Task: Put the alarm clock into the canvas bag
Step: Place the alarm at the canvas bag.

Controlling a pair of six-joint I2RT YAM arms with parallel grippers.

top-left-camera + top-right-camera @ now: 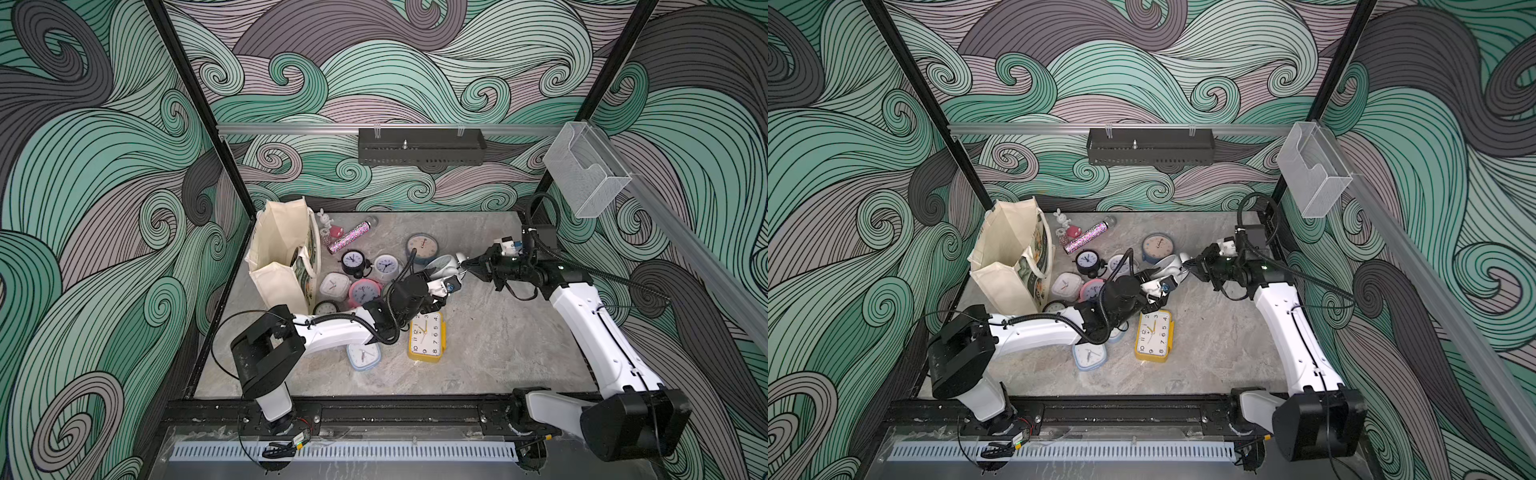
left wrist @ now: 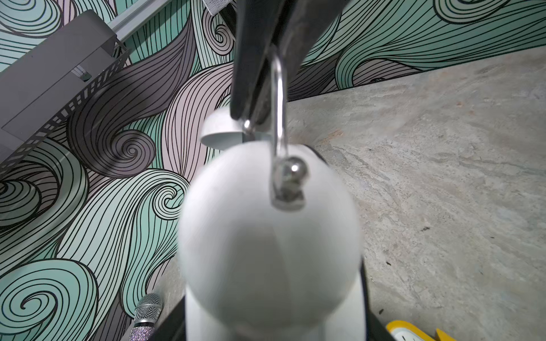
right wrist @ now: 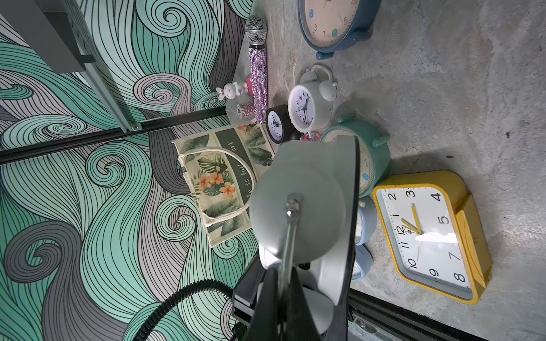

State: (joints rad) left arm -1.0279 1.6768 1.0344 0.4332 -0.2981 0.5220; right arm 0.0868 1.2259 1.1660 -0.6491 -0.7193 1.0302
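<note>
light: bright, even | shadows: soft | glare: yellow clock (image 3: 428,239) face | blur: white clock (image 2: 266,236) close-up

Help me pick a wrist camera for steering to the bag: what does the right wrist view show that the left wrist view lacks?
Only the right wrist view: the canvas bag, print side facing it, plus the blue round clock, teal clock, small black clock, pale bell clock on the table and rabbit figurine.
Only the left wrist view: the right pincer from outside, clamped on the wire handle.
Both: the held white clock, close up, the yellow clock and the glitter microphone.
</note>
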